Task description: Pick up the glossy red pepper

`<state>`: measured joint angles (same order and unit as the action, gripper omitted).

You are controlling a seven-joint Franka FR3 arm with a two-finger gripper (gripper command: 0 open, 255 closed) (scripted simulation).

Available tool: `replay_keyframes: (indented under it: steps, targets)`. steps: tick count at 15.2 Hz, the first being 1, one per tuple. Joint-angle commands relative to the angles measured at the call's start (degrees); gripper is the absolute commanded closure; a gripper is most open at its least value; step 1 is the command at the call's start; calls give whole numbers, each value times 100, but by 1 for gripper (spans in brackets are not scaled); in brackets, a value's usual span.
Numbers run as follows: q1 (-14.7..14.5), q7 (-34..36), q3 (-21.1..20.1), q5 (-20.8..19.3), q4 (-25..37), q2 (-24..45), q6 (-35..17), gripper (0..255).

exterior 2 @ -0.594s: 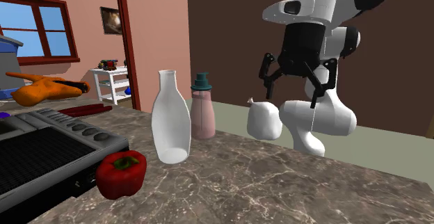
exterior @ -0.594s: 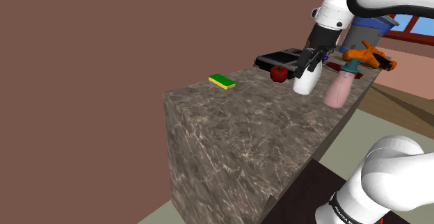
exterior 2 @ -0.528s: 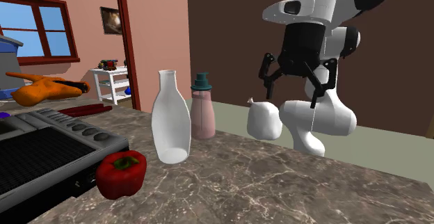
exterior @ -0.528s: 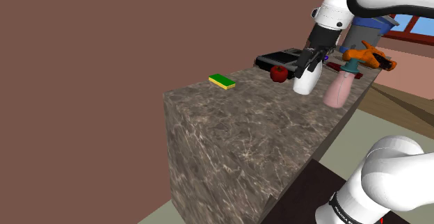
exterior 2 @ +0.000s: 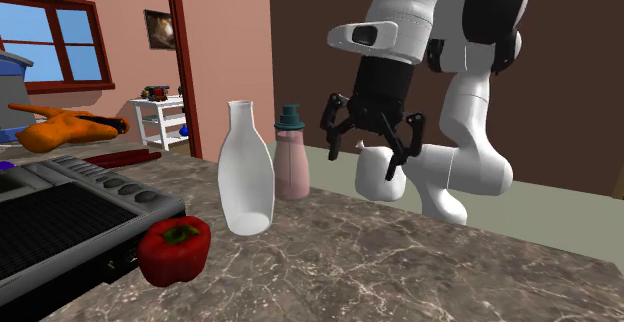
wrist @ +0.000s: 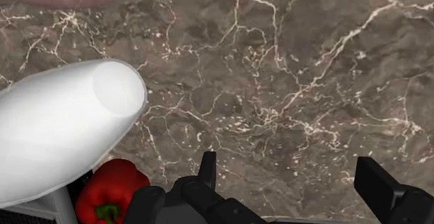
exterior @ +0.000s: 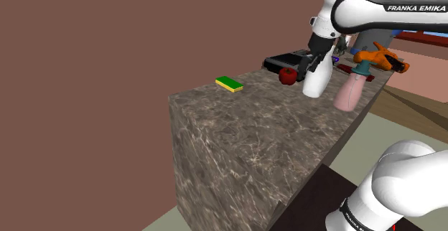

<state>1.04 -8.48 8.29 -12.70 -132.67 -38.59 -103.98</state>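
The gripper [exterior 2: 365,160] hangs above the marble counter [exterior 2: 420,270] with its black fingers [wrist: 207,165] spread wide and nothing between them. A white bottle [wrist: 62,136] stands just beside it. The red pepper [exterior 2: 174,250] sits on the counter past that bottle, seemingly touching the black appliance [exterior 2: 60,225].

You're in a home kitchen: a marble-topped counter [exterior 2: 400,260] carries a black grill [exterior 2: 60,215], and at far left stand a red-framed window [exterior 2: 50,38], a doorway [exterior 2: 183,60] and a framed picture [exterior 2: 160,28].
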Motion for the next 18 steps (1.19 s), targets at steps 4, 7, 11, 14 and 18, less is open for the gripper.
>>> replay_keyframes:
  steps: [4,7,11,14,18]
  targets:
    - [95,-353,275,-408,251,751,-713,0]
    - [151,-560,448,-607,482,1250,-1124,0]
    - [217,-830,666,-807,889,1953,-1629,0]
    - [264,-1037,819,-900,1269,2503,-1969,0]
    - [337,-1331,999,-937,1874,3264,-2361,0]
